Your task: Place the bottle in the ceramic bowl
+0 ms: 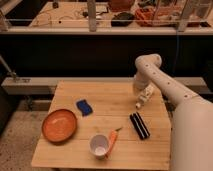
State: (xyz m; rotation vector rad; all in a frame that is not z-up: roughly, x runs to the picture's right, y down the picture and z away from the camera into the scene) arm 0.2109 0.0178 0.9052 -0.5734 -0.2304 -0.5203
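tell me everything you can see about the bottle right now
The bottle is small, slim and white, plastic by its look, with a narrow cap pointing down toward the wooden table. It sits tilted near the table's far right edge, at the gripper, which hangs from the white arm. Whether its cap touches the table cannot be told. It is far from the ceramic bowl.

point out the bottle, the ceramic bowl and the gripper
bottle [144, 98], camera view, on its white body
ceramic bowl [59, 125], camera view, on its orange inner surface
gripper [141, 90], camera view, at the bottle's upper end
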